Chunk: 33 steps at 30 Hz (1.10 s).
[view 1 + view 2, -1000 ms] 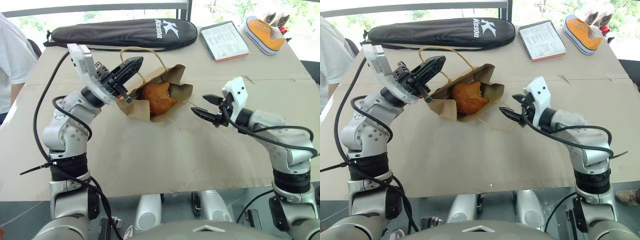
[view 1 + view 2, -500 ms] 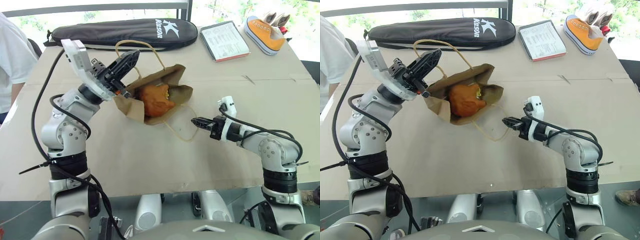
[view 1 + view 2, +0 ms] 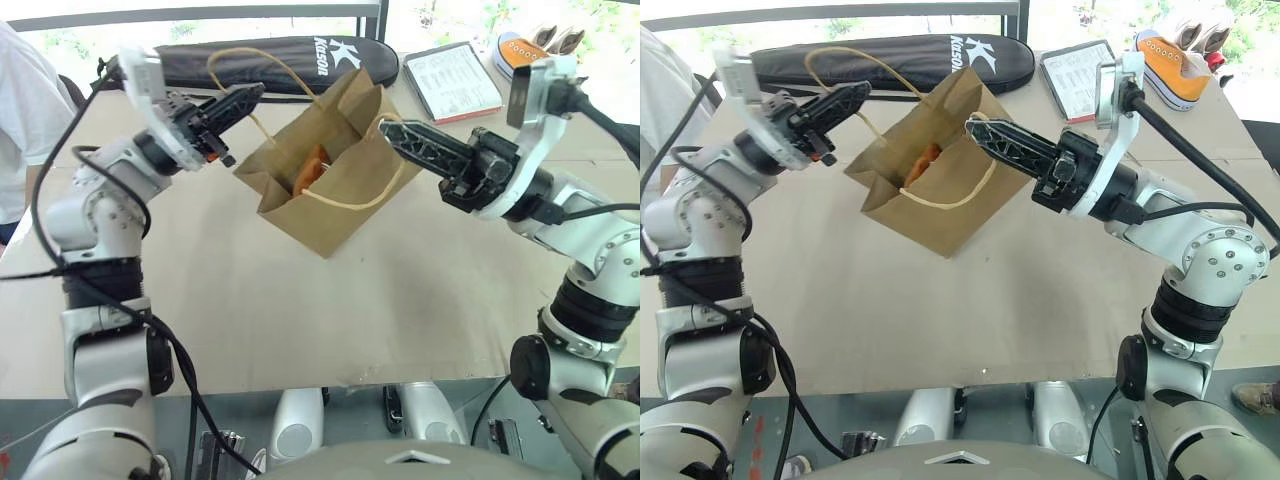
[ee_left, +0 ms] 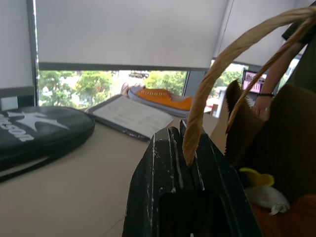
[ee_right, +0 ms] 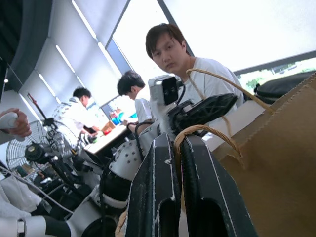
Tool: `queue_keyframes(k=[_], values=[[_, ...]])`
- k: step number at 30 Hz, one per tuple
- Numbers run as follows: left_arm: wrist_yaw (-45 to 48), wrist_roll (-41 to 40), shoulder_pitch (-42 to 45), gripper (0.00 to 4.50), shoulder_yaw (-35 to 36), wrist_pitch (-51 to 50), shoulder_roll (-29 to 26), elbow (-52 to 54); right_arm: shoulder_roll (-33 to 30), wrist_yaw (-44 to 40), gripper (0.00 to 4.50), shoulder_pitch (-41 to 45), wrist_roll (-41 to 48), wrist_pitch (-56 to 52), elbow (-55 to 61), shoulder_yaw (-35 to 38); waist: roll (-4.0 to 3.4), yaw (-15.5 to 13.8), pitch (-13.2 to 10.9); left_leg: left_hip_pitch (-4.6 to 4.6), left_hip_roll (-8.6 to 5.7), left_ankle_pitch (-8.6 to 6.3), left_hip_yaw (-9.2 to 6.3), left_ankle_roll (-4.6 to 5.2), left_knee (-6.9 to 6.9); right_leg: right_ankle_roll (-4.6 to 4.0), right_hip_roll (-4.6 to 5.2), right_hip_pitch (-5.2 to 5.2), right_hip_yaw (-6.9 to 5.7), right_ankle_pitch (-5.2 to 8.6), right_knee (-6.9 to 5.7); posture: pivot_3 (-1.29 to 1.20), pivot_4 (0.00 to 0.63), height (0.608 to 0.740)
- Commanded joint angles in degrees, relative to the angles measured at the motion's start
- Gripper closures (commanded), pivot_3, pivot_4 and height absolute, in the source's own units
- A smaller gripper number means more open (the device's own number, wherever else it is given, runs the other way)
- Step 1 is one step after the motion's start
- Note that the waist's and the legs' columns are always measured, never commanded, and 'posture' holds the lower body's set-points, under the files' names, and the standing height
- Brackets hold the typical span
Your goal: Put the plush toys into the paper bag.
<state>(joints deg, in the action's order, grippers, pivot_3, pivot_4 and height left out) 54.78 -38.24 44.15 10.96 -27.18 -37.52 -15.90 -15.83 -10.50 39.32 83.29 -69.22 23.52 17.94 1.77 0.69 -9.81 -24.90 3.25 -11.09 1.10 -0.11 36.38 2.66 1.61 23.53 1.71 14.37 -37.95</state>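
We've got the paper bag [image 3: 335, 195] up between our two arms, tilted, its lower corner down at the tan table [image 3: 420, 290] and its mouth facing up and toward our left. Inside it the brown-orange bear [image 3: 310, 170] shows through the opening, and in the left wrist view a bit of the white plush toy [image 4: 266, 195] with a yellow foot lies beside it in the bag.

Our left gripper [image 3: 252, 94] has its fingers pinched tight on one tan loop handle [image 3: 240, 55], which arches up over the bag's mouth. That arm reaches in from our left, gripper pointing across toward the bag and slightly upward.

Our right gripper [image 3: 388, 128] is clamped on the other handle [image 3: 360, 195], fingers closed at the bag's upper edge. That forearm lies across the scene, pointing left.

Behind the bag we see the black racket case [image 3: 290, 60], a booklet [image 3: 455, 82] and the orange sneaker [image 3: 520, 50] at the table's far edge. People [image 5: 187, 64] show in the right wrist view.
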Motion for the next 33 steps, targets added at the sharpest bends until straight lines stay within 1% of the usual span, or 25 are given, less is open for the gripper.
queue_keyframes(k=[1, 2, 3, 5, 7, 8, 9, 10, 13, 14, 17, 18, 20, 21, 22, 25, 28, 29, 30, 32, 33], values=[[3.1, 4.77, 3.56, 4.5, -3.4, 4.48, 1.96, -3.76, -3.4, 2.42, 4.46, -5.7, -1.03, 1.22, -0.12, -1.65, 0.08, -0.19, 0.05, -0.01, 0.0, 0.0, 0.0, 0.01, 0.0, 0.0, 0.01, 0.0, 0.0, 0.0, 0.02, 0.0, 0.15, 0.74], [2.35, 7.93, 4.03, 4.5, -5.42, 6.28, 2.48, -5.13, -4.67, 2.91, 4.46, -7.43, -3.77, 2.17, -0.49, -2.18, 0.11, -0.25, 0.07, -0.01, -0.01, -0.01, -0.02, 0.01, -0.01, 0.0, 0.02, -0.01, -0.03, 0.0, 0.02, 0.0, 0.15, 0.74], [2.54, 8.87, 4.39, 4.5, -6.89, 5.28, 2.89, -5.23, -6.52, 2.5, 4.23, -8.48, -8.94, 4.26, -1.41, -3.01, 0.04, 0.18, 0.03, -0.02, -0.01, -0.01, -0.03, 0.01, -0.01, 0.0, 0.01, -0.01, -0.04, 0.0, 0.02, 0.0, 0.15, 0.74], [3.24, 9.93, 4.82, 4.5, -7.93, 4.38, 3.4, -5.52, -8.76, 1.39, 3.61, -9.19, -14.83, 7.34, -2.34, -4.11, 0.02, 0.59, 0.01, -0.01, 0.0, -0.01, 0.07, 0.02, -0.01, 0.01, -0.01, 0.09, 0.12, 0.0, -0.06, 0.0, 0.15, 0.74], [3.91, 8.54, 4.36, 4.5, -6.56, 2.68, 2.98, -4.18, -10.37, -0.16, 2.68, -8.67, -15.18, 8.61, -2.22, -3.34, 0.01, 0.7, 0.01, 0.02, 0.02, -0.01, 0.04, 0.02, -0.01, 0.01, -0.06, 0.09, 0.11, 0.0, -0.07, 0.0, 0.15, 0.74], [3.91, 7.78, 3.93, 3.8, -5.75, 1.79, 2.63, -3.18, -11.1, -0.63, 2.29, -8.39, -15.11, 9.02, -2.14, -2.78, 0.01, 0.81, 0.01, 0.03, 0.03, -0.01, 0.04, 0.02, -0.01, 0.01, -0.07, 0.09, 0.11, 0.0, -0.07, 0.0, 0.15, 0.74], [3.63, 7.21, 3.47, 3.51, -4.95, 0.96, 2.31, -2.18, -11.83, -1.02, 1.76, -8.23, -14.98, 9.37, -1.96, -2.26, 0.01, 0.94, 0.01, 0.02, 0.04, -0.01, 0.03, 0.02, -0.04, 0.01, -0.08, 0.09, 0.11, 0.0, -0.07, 0.0, 0.15, 0.74], [3.37, 6.94, 3.14, 3.08, -4.42, 0.42, 2.14, -1.47, -12.29, -1.22, 1.28, -8.23, -14.87, 9.63, -1.81, -2.0, 0.01, 1.02, 0.01, 0.01, 0.05, -0.01, 0.02, 0.02, -0.05, 0.01, -0.09, 0.09, 0.11, 0.0, -0.05, 0.0, 0.15, 0.74], [1.79, 3.87, 0.42, 1.8, -0.77, -4.69, 0.38, 3.57, -15.5, -2.63, 0.01, -8.39, -7.89, 8.43, -1.2, 1.81, 0.01, 1.15, 0.0, -0.01, 0.05, -0.01, 0.02, 0.02, -0.08, 0.01, -0.07, 0.09, 0.11, 0.0, -0.03, 0.0, 0.15, 0.74], [1.15, 3.01, -0.61, 1.56, 0.34, -5.92, -0.07, 5.29, -16.71, -3.06, 0.0, -8.76, -6.02, 8.09, -0.91, 2.67, 0.01, 1.14, 0.0, -0.01, 0.05, -0.01, 0.03, 0.02, -0.08, 0.01, -0.06, 0.09, 0.1, 0.0, -0.02, 0.0, 0.15, 0.74], [-0.94, 2.81, -5.83, 0.25, 2.8, -7.12, -1.77, 11.03, -21.75, -6.39, 0.0, -11.08, -4.38, 7.49, 0.43, 4.26, -0.01, 1.15, -0.01, 0.0, 0.05, -0.02, 0.04, 0.04, -0.08, 0.02, -0.01, 0.07, 0.1, 0.01, -0.01, 0.0, 0.15, 0.74], [0.69, 1.05, -8.47, 0.08, 3.28, -9.34, -2.92, 13.64, -23.68, -7.75, 0.0, -12.04, -5.01, 7.72, 0.8, 4.86, 0.0, 1.14, -0.01, 0.0, 0.05, -0.02, 0.04, 0.04, -0.08, 0.02, -0.01, 0.07, 0.1, 0.01, 0.0, 0.0, 0.15, 0.74], [3.17, -4.65, -12.67, 0.08, 5.16, -14.46, -3.78, 17.8, -27.28, -10.11, 0.0, -13.82, -7.7, 9.02, 0.91, 6.05, -0.01, 1.16, -0.01, 0.03, 0.05, -0.03, 0.06, 0.04, -0.08, 0.01, 0.01, 0.05, 0.11, 0.01, 0.0, 0.0, 0.15, 0.74], [3.77, -6.44, -14.23, 0.08, 5.91, -15.86, -4.0, 18.63, -29.52, -11.43, 0.0, -14.89, -10.15, 9.99, 1.0, 6.17, 0.0, 1.09, -0.01, 0.04, 0.04, -0.03, 0.08, 0.04, -0.08, 0.01, 0.04, 0.04, 0.11, 0.01, 0.0, 0.0, 0.15, 0.74], [4.17, -6.59, -15.31, 0.08, 6.02, -15.64, -4.14, 18.91, -31.26, -12.61, 0.0, -15.82, -12.0, 10.59, 1.09, 6.19, -0.01, 0.89, -0.02, 0.05, 0.04, -0.03, 0.07, 0.04, -0.06, 0.01, 0.05, 0.04, 0.09, 0.01, -0.02, 0.0, 0.15, 0.74], [9.44, -7.43, -18.4, 0.0, 4.5, -14.42, -4.44, 19.63, -38.08, -19.78, 0.83, -21.02, -15.95, 11.01, 3.1, 7.15, -0.01, 0.22, -0.01, 0.06, 0.03, -0.02, 0.07, 0.04, 0.01, 0.02, 0.05, 0.03, 0.07, 0.03, -0.02, 0.0, 0.15, 0.74], [12.23, -3.11, -17.53, 0.0, 0.51, -9.94, -3.98, 16.76, -41.6, -24.84, 2.13, -25.57, -16.27, 11.06, 6.91, 6.75, 0.0, -0.25, 0.0, 0.08, 0.0, -0.02, 0.1, 0.04, 0.01, -0.01, 0.07, 0.0, 0.09, 0.03, 0.01, 0.0, 0.15, 0.74], [13.15, -1.78, -16.06, 0.0, -0.86, -8.6, -3.44, 14.46, -42.32, -26.35, 2.76, -27.07, -17.27, 11.65, 8.85, 5.52, 0.0, -0.21, -0.01, 0.08, 0.0, -0.02, 0.09, 0.04, 0.02, 0.0, 0.07, -0.01, 0.08, 0.03, 0.01, 0.0, 0.15, 0.74], [14.09, -0.4, -14.82, 0.0, -2.12, -7.11, -3.19, 12.38, -42.56, -27.34, 3.11, -27.96, -18.17, 12.18, 10.32, 4.34, -0.01, -0.28, 0.0, 0.08, 0.0, -0.02, 0.09, 0.04, 0.03, 0.0, 0.06, 0.0, 0.09, 0.03, 0.0, 0.0, 0.15, 0.74], [15.31, 2.51, -11.52, 0.0, -4.31, -3.65, -2.26, 7.32, -41.28, -27.45, 4.12, -28.12, -20.46, 13.92, 12.38, 0.95, 0.01, -0.24, 0.01, 0.08, 0.01, -0.02, 0.07, 0.04, 0.07, 0.02, 0.03, -0.01, 0.08, 0.04, 0.0, 0.0, 0.15, 0.74], [15.77, 3.46, -10.12, 0.0, -5.02, -2.64, -1.87, 5.3, -40.32, -27.2, 4.48, -27.69, -21.58, 14.78, 12.9, -0.84, 0.01, -0.2, 0.01, 0.07, 0.01, -0.02, 0.07, 0.04, 0.08, 0.02, 0.02, -0.01, 0.08, 0.04, 0.0, 0.0, 0.15, 0.74]])
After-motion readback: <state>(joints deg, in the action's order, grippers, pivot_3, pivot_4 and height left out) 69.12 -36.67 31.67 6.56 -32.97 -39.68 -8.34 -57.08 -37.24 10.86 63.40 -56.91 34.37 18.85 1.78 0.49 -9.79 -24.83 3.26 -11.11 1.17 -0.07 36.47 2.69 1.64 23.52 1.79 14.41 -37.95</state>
